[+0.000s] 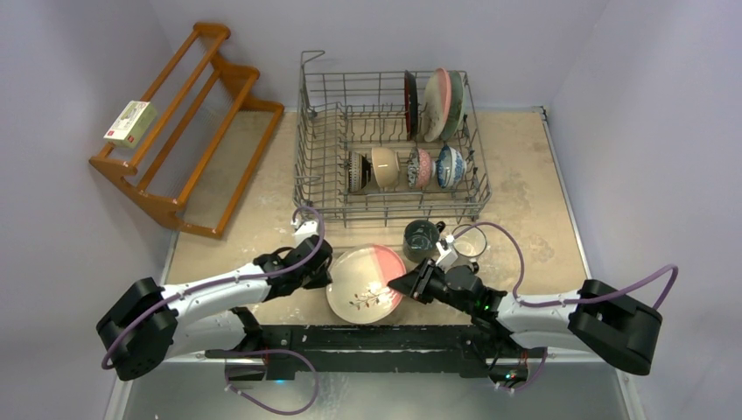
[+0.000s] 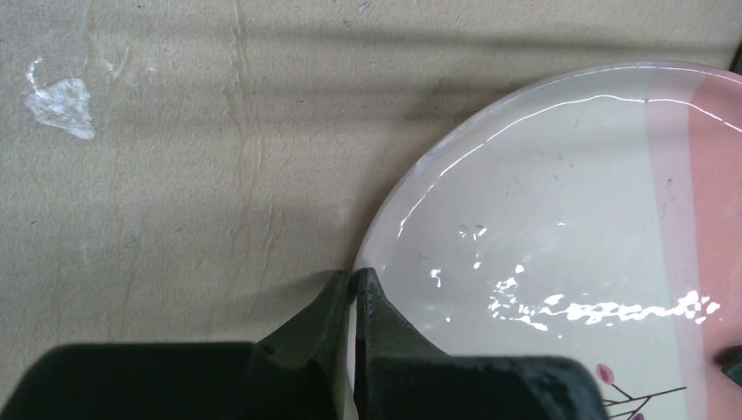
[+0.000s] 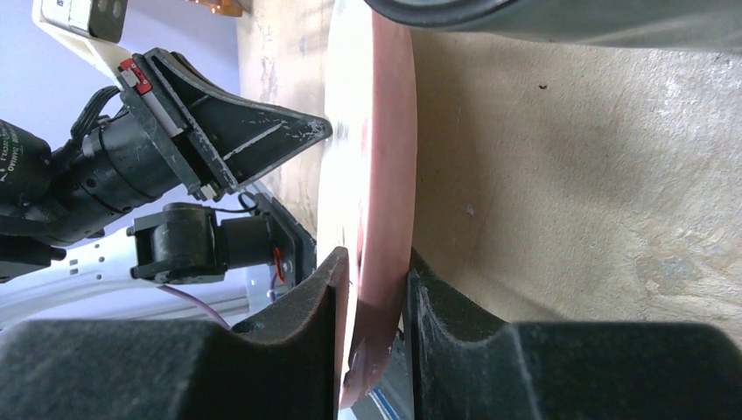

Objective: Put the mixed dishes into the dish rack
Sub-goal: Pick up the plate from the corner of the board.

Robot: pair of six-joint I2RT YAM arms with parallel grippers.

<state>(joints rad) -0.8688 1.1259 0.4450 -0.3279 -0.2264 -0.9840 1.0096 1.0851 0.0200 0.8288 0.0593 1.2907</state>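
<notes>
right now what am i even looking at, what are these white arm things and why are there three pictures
The overhead picture comes from a fixed camera above the table. The two white arms are robots bolted at the near edge, and each ends in a two-finger claw. The other two pictures come from small cameras on the arms' wrists, so each shows its own claw up close.

On the table stands a grey wire dish rack, already holding upright plates and a row of small bowls. In front of it sit a dark mug and a clear glass. A wooden shelf stands to the left.

The right claw has its fingers on either side of the rim of the pink-and-white plate. The left claw is shut, with its tips at the plate's opposite edge and the rim between them.
</notes>
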